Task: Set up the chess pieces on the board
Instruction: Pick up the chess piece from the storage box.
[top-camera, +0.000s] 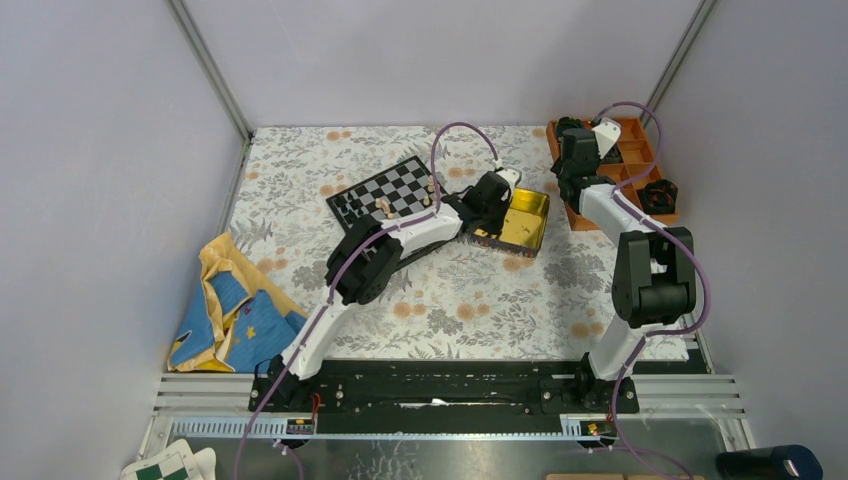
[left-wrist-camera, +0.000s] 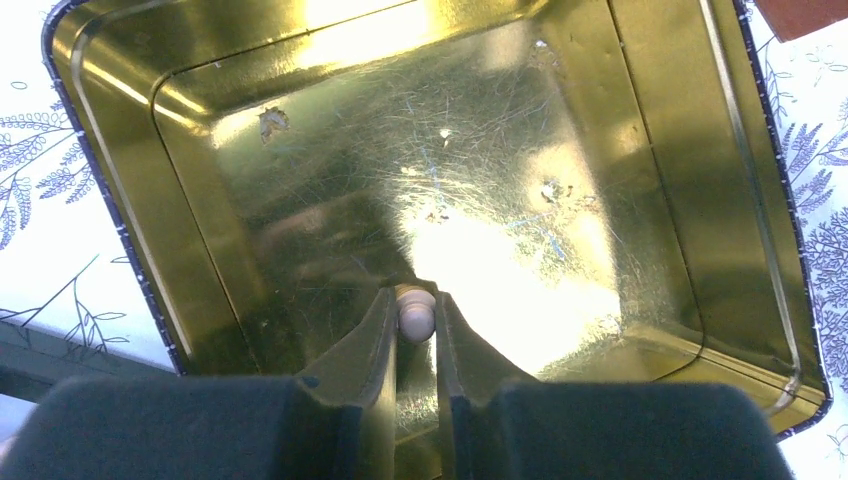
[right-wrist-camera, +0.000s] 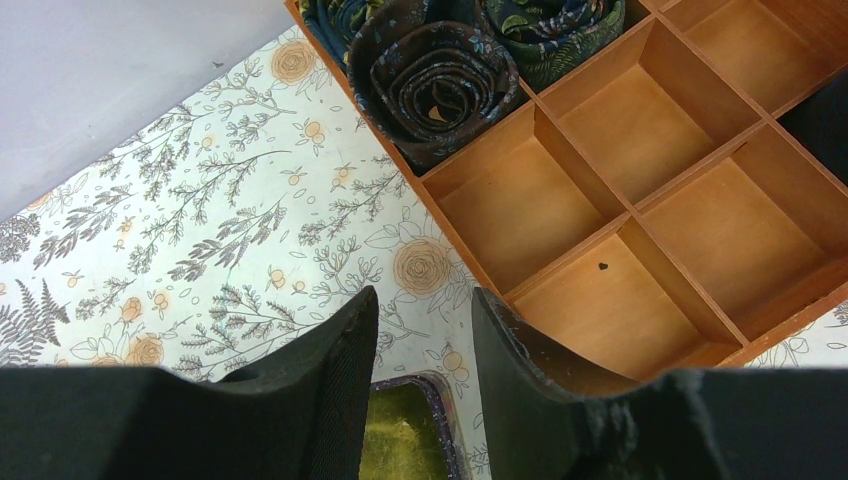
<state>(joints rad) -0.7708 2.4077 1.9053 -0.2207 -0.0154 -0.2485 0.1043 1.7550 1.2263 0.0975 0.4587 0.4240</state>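
Chess piece, light tan wood, round-headed, clamped by the left gripper on the floor of the shiny gold rectangular tin: best lifted straight up clear of the tin wall before crossing to the black-and-grey checkered board; right gripper parted, empty.

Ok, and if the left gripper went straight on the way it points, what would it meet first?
The floor of the gold tin. The left gripper points down into it, fingers pinching a light chess piece; the remaining gap is unclear.
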